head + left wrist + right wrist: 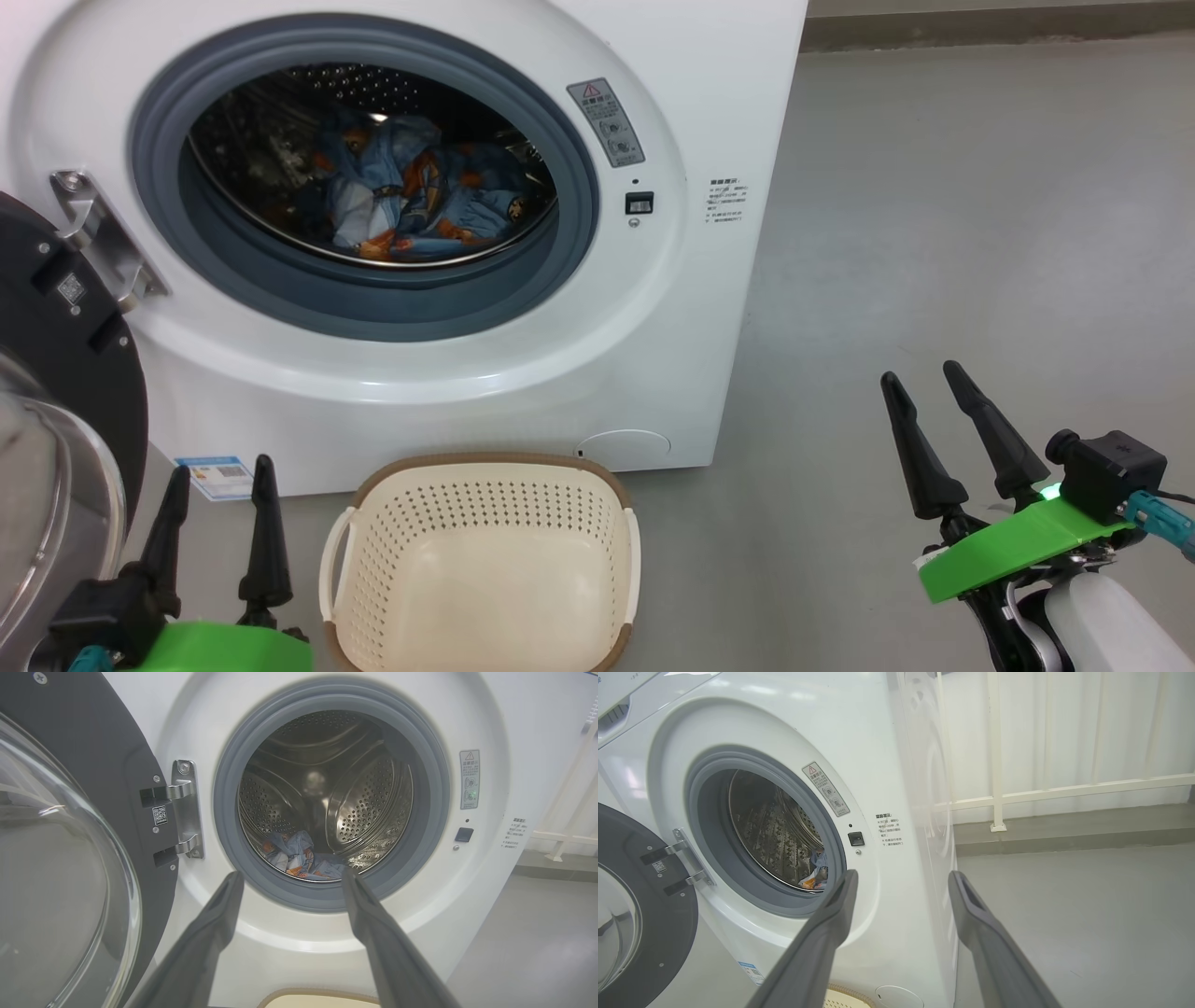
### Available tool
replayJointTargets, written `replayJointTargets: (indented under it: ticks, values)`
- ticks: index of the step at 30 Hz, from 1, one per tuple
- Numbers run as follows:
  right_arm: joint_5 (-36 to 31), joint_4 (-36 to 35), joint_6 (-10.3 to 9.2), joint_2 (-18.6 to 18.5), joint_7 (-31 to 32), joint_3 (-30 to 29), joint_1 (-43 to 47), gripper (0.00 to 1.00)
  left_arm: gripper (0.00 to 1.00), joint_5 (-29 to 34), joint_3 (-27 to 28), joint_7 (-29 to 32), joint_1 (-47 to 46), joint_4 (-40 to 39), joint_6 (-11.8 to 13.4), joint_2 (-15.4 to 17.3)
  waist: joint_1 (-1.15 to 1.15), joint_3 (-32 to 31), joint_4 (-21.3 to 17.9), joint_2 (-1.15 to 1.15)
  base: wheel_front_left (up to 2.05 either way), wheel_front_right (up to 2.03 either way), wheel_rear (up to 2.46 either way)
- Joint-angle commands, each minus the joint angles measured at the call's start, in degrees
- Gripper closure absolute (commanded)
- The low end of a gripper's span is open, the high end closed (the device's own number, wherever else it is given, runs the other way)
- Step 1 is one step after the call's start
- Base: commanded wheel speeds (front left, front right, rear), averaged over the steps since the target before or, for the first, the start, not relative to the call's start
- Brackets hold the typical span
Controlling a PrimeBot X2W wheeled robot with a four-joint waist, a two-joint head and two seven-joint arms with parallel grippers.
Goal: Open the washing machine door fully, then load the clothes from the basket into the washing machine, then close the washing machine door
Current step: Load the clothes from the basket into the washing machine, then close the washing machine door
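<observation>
The washing machine [299, 952] shows its steel drum [355, 807] ringed by a grey gasket [224, 812]; the clothes [299, 856] lie crumpled at the drum's front bottom. Left of the drum the washing machine door [93, 765] hangs swung wide on a metal hinge [187, 807]; below the drum the left gripper [292, 873] stands spread and empty, the basket [322, 993] rim beneath it.
</observation>
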Motion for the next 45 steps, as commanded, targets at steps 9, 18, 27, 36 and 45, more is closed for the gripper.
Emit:
replayJointTargets:
  ticks: [9,18,27,36,45]
  values:
    - [-0.2,-1.3,0.42,-0.9,-0.5,0.5,0.3,0.0,0.0,-0.7,1.8,-0.4,-0.2,-2.0,0.1,0.5,0.0,0.1,-0.2,0.0,0.0,0.0,0.0]
    - [-0.2,-1.2,0.42,-1.1,-0.5,0.6,0.0,0.0,0.0,-1.4,1.2,-0.4,-0.2,-2.0,0.0,0.5,0.0,0.1,-0.4,0.0,0.0,0.0,0.0]
    - [0.3,-0.8,0.42,-1.5,-0.5,1.0,-0.3,0.0,0.0,-3.1,0.4,-0.2,0.0,-1.8,-0.3,0.9,0.0,-0.2,-0.6,0.0,0.0,0.0,0.0]
    - [0.3,-0.8,0.42,-1.7,-0.5,1.4,-0.1,0.0,0.0,-4.0,0.1,-0.1,0.1,-1.7,-0.4,1.3,0.0,-0.6,-0.5,0.0,0.0,0.0,0.0]
    - [0.5,-0.7,0.42,-1.8,-0.5,1.8,0.1,0.0,0.0,-3.7,-0.4,-0.1,0.5,-1.8,0.3,1.7,0.0,-1.0,-0.7,0.0,0.0,0.0,0.0]
